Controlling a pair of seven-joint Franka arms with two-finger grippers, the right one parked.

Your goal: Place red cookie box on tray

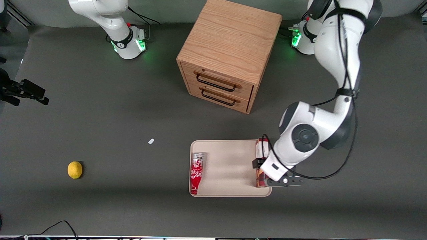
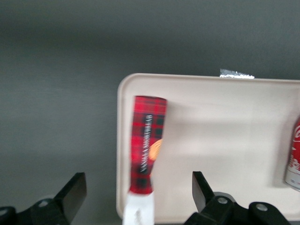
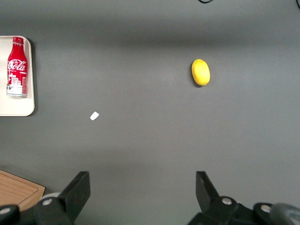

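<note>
A: Where's the red cookie box (image 1: pixel 261 149)?

B: On the tray (image 1: pixel 230 166), lying along the tray's short edge at the working arm's end. In the wrist view the box (image 2: pixel 147 145) sits just inside that rim, plaid side up, white end panel nearest the camera.

A: And the gripper (image 1: pixel 269 176)?

B: Above the box. The fingers (image 2: pixel 72 192) are spread wide, one either side of the box, not touching it. So released, nothing held.

A: Anything else on the tray?

B: A soda bottle (image 1: pixel 196 172), red and white, lying flat along the opposite short edge, toward the parked arm's end. Bare tray between it and the box, well apart.

A: Around the tray?

B: From the tray's middle in the front view: wooden two-drawer cabinet (image 1: pixel 227 53) at 12 o'clock, farther from the camera, its drawer fronts facing the tray, both shut. Small white scrap (image 1: pixel 151 141) on the table at about 10 o'clock, near the tray. Lemon (image 1: pixel 74 169) at 9 o'clock, far off toward the parked arm's end.

A: Anything in the way?

B: The arm's wrist and a black cable cover the middle of the box in the front view; only its two ends show. Nothing on the tray is touching the box.

A: Table?

B: Dark grey mat (image 1: pixel 100 116). A cable lies at its near edge.
</note>
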